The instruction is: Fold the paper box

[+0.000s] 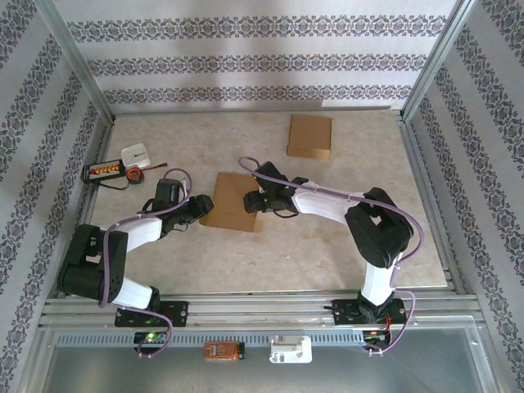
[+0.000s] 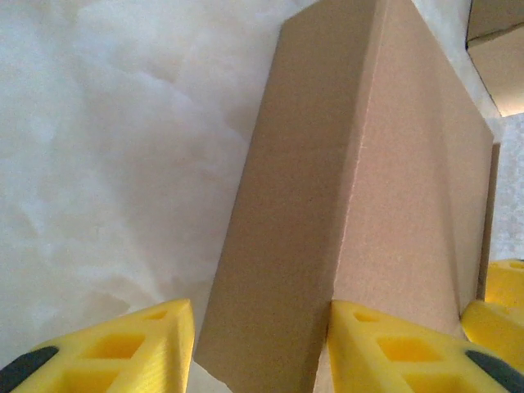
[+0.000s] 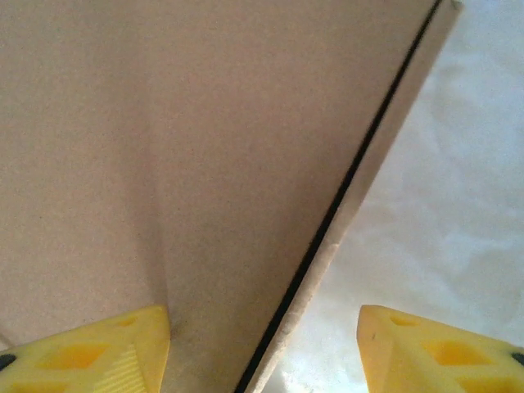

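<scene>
The paper box [image 1: 232, 202] is a brown cardboard piece lying mid-table between my two arms. My left gripper [image 1: 201, 206] sits at its left edge and my right gripper [image 1: 250, 201] at its right edge. In the left wrist view a raised side panel of the box [image 2: 286, 246] stands between the yellow fingers [image 2: 123, 348] of the left gripper [image 2: 262, 352]. The right finger touches the fold and a gap remains on the left. In the right wrist view the right gripper [image 3: 262, 352] is open and straddles the box's edge [image 3: 327, 237], with bare table on its right.
A second cardboard box [image 1: 309, 135] lies at the back right. A white device [image 1: 136, 155] and an orange-and-black tool [image 1: 105, 170] lie at the back left. Metal frame posts and patterned walls enclose the marbled table [image 1: 327, 246].
</scene>
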`<state>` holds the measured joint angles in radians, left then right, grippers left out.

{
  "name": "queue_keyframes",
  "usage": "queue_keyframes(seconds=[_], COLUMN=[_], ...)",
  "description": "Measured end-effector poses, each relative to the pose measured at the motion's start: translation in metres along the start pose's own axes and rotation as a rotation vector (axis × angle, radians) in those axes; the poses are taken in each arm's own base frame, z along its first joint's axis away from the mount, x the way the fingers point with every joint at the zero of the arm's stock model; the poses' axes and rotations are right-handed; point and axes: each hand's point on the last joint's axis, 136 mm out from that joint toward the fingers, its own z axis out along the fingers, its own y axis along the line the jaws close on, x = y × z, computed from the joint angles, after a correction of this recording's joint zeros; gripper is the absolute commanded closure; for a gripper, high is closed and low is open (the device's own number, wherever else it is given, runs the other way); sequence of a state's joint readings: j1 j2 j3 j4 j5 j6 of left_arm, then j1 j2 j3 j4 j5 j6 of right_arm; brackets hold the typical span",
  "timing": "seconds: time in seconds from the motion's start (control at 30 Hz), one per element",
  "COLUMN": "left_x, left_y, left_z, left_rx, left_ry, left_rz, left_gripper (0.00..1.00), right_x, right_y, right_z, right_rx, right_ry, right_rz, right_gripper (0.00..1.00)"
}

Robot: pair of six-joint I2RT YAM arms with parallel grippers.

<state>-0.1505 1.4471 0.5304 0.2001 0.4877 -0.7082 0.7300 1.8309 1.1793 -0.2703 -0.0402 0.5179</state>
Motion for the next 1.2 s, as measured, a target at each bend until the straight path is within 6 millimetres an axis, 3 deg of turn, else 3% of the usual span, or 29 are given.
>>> queue_keyframes(seconds=[0.17, 0.4, 0.53, 0.63, 0.87, 1.0, 1.2], left_x=[0.005, -0.02, -0.019, -0.013, 0.004, 0.006, 0.002], left_y=[-0.001, -0.04, -0.048, -0.043, -0.035, -0.037, -0.047], left_z=[-0.016, -0.077, -0.099, -0.099, -0.075, -0.07, -0.068], left_rx=[-0.021, -0.006, -0.021, -0.042, -0.011, 0.013, 0.067], left_ry=[0.0, -0.152, -0.193, -0.169, -0.053, -0.042, -0.054], left_rz=[0.001, 0.154, 0.244, 0.272, 0.226, 0.204, 0.177], left_gripper=[0.36, 0.28, 0.24, 0.18, 0.03, 0.0, 0.0], right_x=[-0.001, -0.022, -0.025, -0.026, -0.028, -0.016, 0.008], right_y=[-0.003, 0.009, 0.01, 0.01, 0.008, -0.008, -0.032], right_z=[-0.01, -0.036, -0.042, -0.043, -0.029, -0.019, -0.005], right_rx=[0.02, -0.007, -0.012, -0.015, -0.017, -0.036, -0.055], right_ry=[-0.001, -0.065, -0.075, -0.064, -0.04, -0.009, 0.051], right_rz=[0.0, -0.003, -0.023, -0.018, 0.024, 0.095, 0.205], right_gripper=[0.31, 0.26, 0.18, 0.17, 0.4, 0.52, 0.59])
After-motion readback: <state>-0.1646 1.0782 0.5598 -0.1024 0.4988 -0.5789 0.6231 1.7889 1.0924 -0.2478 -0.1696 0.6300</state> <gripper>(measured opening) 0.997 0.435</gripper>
